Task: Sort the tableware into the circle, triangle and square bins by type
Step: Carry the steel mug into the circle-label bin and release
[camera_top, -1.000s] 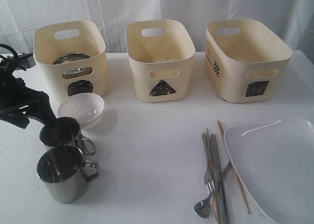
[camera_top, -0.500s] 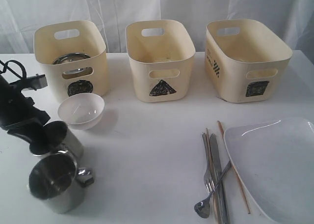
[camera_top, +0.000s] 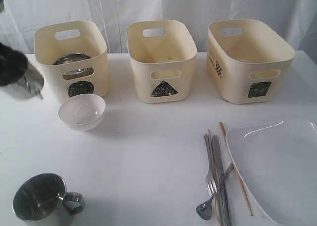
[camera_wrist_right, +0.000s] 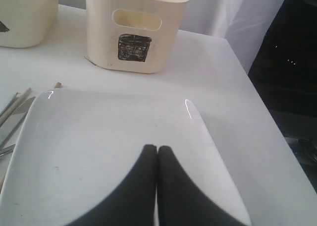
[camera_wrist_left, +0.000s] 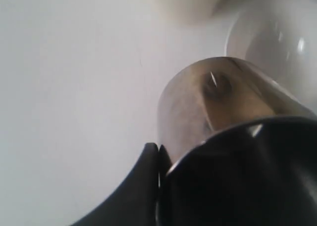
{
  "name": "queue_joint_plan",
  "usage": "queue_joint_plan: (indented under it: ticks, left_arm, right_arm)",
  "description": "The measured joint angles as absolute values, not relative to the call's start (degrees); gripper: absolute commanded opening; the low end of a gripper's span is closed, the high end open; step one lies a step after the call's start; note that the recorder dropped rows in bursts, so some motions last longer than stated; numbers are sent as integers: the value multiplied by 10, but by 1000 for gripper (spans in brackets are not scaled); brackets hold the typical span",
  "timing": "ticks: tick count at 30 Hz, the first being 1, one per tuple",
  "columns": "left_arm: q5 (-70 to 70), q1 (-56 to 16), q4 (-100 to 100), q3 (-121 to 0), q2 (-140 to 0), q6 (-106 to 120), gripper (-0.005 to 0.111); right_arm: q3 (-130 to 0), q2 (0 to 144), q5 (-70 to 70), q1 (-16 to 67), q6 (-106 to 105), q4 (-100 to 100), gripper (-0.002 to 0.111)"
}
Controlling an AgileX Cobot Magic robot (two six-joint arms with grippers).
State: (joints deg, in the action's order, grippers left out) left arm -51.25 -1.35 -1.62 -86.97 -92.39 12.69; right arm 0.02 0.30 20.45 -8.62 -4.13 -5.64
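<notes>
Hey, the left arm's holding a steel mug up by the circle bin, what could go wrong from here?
The left gripper seems to pinch the mug by its rim only, so it may slip. A steel bowl already lies in the circle bin, so the mug could land on it and tip. The white bowl sits close in front of that bin; a dropped mug might hit it.

Table (camera_top: 148,151) centre open between small white bowl (camera_top: 81,111) and cutlery (camera_top: 216,181); bowl blocks circle bin (camera_top: 100,67) front.
</notes>
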Motion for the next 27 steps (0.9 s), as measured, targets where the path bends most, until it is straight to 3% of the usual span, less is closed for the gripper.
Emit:
queue_joint_plan:
  ticks: [6, 9, 13, 18, 25, 27]
  left_arm:
    - [-238, -14, -121, -876, -891, 112, 1]
    - [-86, -14, -139, -876, -927, 110, 10]
    - [32, -14, -152, -882, -1009, 68, 32]
    - [0, -14, -115, -927, -1109, 58, 71]
    - [-112, -14, -95, -964, -1137, 62, 72]
    - [-157, -14, -95, -964, -1112, 62, 55]
  right_arm:
    - [0, 3, 205, -86, -41, -56, 0]
    - [0, 3, 205, -86, -41, -56, 0]
    - [0, 3, 205, -86, -41, -56, 0]
    - [0, 3, 205, -86, -41, -56, 0]
    - [0, 3, 205, -86, -41, -56, 0]
    - [0, 3, 205, -86, -41, -56, 0]
